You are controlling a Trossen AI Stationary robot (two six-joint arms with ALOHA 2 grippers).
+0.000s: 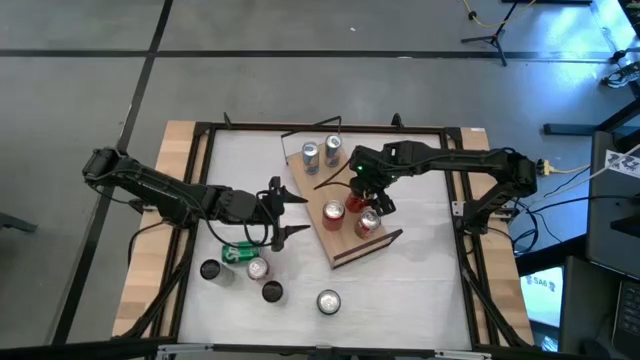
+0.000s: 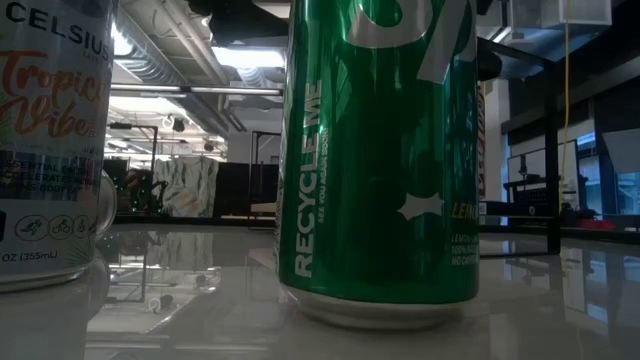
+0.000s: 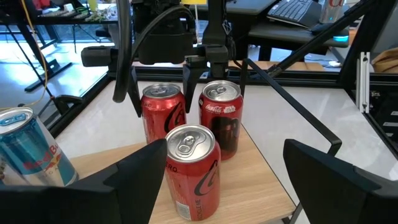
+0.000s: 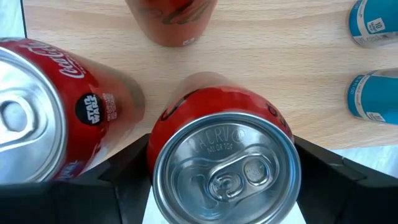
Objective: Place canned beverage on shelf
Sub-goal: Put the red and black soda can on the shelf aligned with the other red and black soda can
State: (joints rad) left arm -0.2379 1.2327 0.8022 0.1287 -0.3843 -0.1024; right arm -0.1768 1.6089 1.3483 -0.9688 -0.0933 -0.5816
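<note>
The shelf (image 1: pixel 312 185) is a light-wood board lying aslant in the table's middle, with its dark rim (image 1: pixel 368 248) at the near end and its wire frame (image 1: pixel 312 127) at the far end. Three red cans stand on it near the rim: one in my right gripper (image 1: pixel 357 203), a Star Wars can (image 4: pixel 43 118), and a third (image 3: pixel 193 168). Two blue cans (image 1: pixel 320 150) stand near the wire end. My right gripper (image 4: pixel 224 186) is over the shelf, shut on the red can (image 4: pixel 224 165). My left gripper (image 3: pixel 233 186) is open and empty, left of the shelf, its fingers short of the third can. My right gripper pinches the red can's upper side wall (image 4: pixel 160 134) between its two fingers, one on each side. The fingers (image 4: pixel 118 180) come from above, pointing down. The can is upright, and its bottom (image 3: pixel 158 142) seems to rest on the shelf board.
Several loose cans are on the white table near its front left: a green can (image 1: pixel 238 253), a Celsius can (image 2: pixel 50 140), a dark one (image 1: pixel 210 270) and others (image 1: pixel 328 301). A black frame (image 1: pixel 200 150) rims the table.
</note>
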